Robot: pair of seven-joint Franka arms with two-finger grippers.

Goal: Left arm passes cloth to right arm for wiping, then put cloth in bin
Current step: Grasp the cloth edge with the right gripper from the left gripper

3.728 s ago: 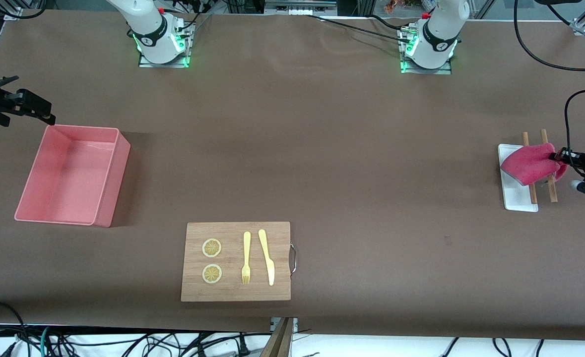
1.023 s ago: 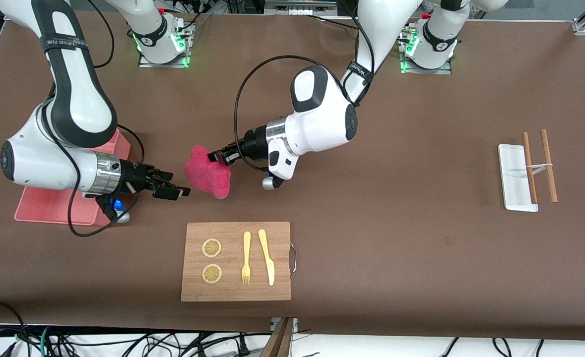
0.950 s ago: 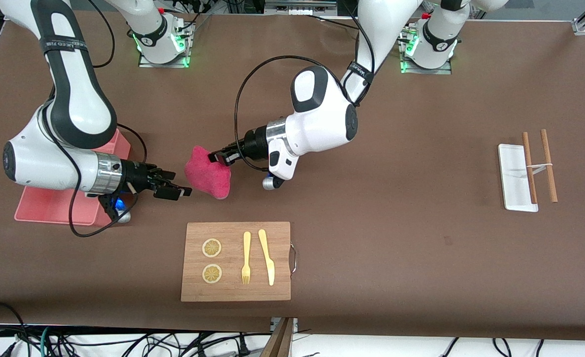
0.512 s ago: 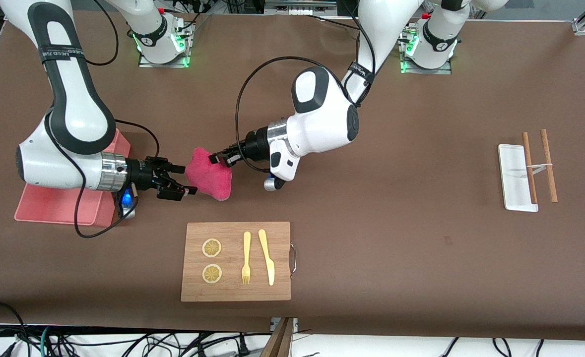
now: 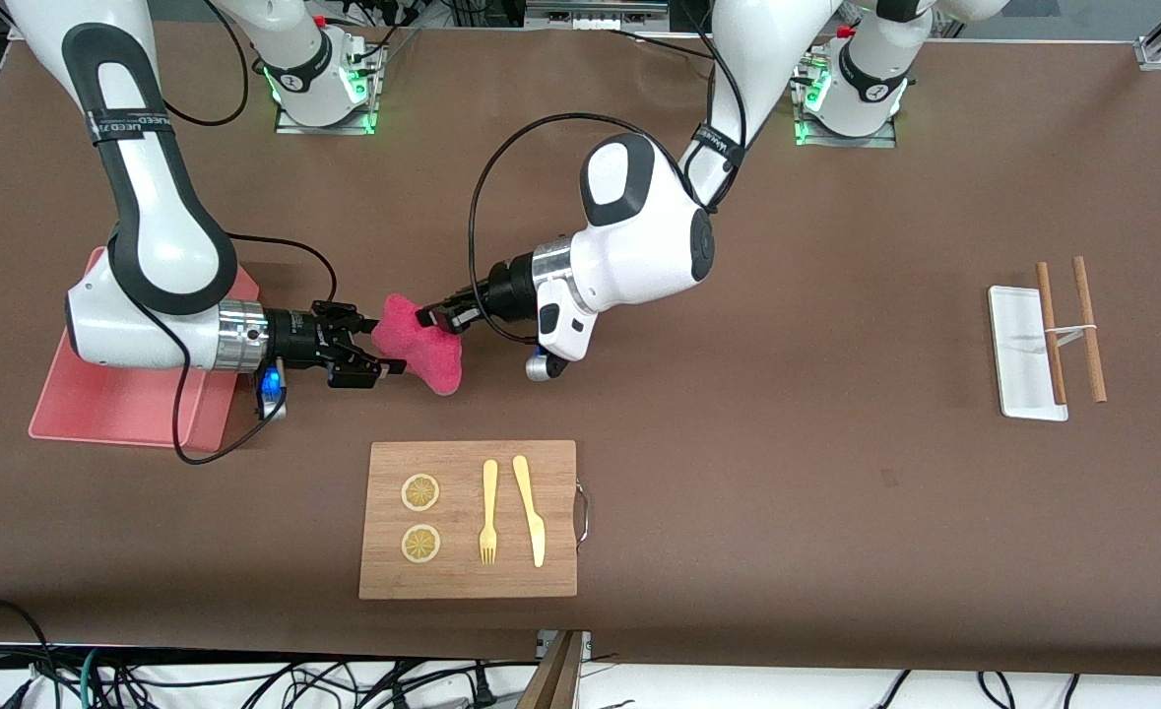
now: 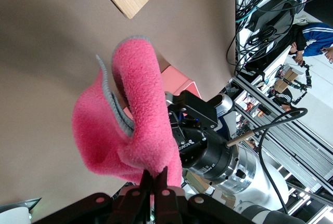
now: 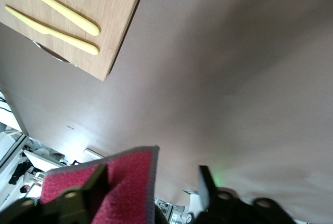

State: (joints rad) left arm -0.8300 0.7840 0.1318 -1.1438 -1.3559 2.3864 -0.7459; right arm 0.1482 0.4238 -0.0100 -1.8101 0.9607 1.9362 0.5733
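- cloth (image 5: 420, 343) hangs in the air over bare table, just above the cutting board's (image 5: 469, 519) farther edge, toward the bin (image 5: 132, 399) end of it
- left gripper (image 5: 436, 317) has its fingers pinched tight on one corner of the cloth, the wrist view shows the fabric bunched and folded between them
- right gripper (image 5: 371, 347) sits at the cloth's other edge with its fingers spread, one over and one under the hem, so it's wide open and gripping nothing yet
- my worry: if the left lets go before the right clamps, the cloth drops onto the table beside the cutting board
- also the right only has a thin edge in reach, so I'd guess a shallow bite could slip once wiping starts
- the two grippers sit close together, so pushing in further could knock them
- writing: there's lettering on the black band of the right arm but I can't make it out, nothing else readable
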